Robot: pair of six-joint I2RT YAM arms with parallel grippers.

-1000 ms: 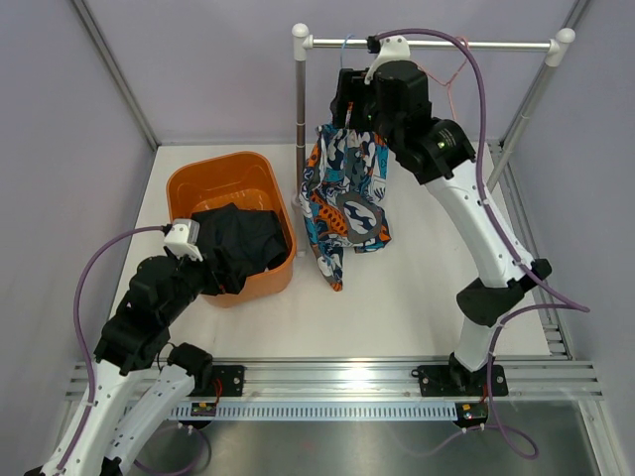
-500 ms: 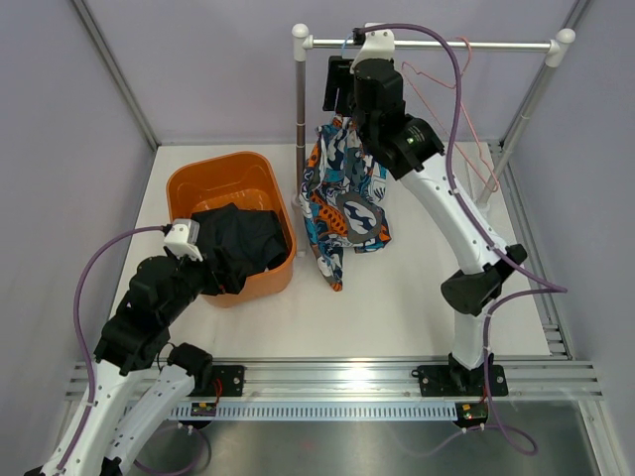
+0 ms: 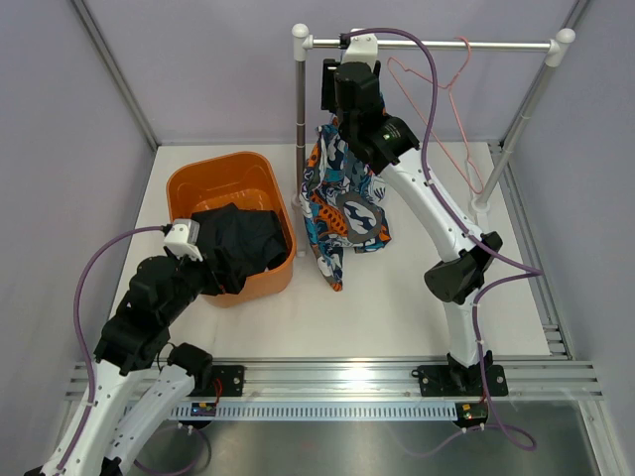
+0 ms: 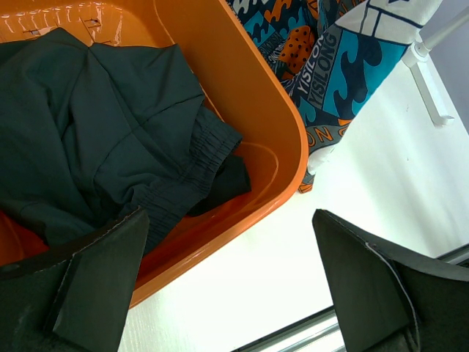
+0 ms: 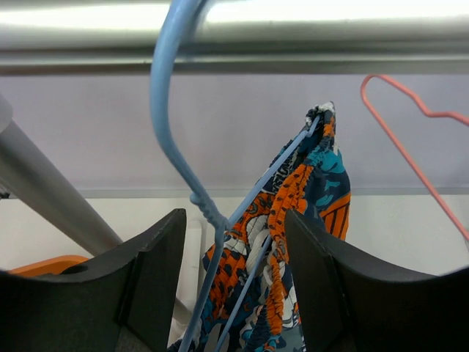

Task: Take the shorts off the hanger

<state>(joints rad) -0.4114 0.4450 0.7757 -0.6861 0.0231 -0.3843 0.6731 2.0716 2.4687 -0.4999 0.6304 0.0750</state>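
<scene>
The patterned blue, orange and white shorts [image 3: 342,198] hang on a light blue hanger [image 5: 192,198] hooked over the silver rail [image 3: 437,45]. My right gripper [image 3: 335,99] is open just below the rail; the hanger's neck and the shorts' orange waistband [image 5: 289,220] lie between its fingers [image 5: 154,279], which are closing on them. My left gripper [image 4: 234,293] is open and empty above the near rim of the orange tub [image 3: 253,283]. The shorts also show in the left wrist view [image 4: 344,66].
The orange tub [image 4: 278,139] holds dark garments [image 3: 233,248]. An empty pink hanger [image 3: 451,99] hangs on the rail to the right. The rack's posts [image 3: 301,99] stand at the back left and right.
My right arm has shifted a little to the left at the blue hanger's neck. The pink hanger now hangs free. The left arm has not moved.
</scene>
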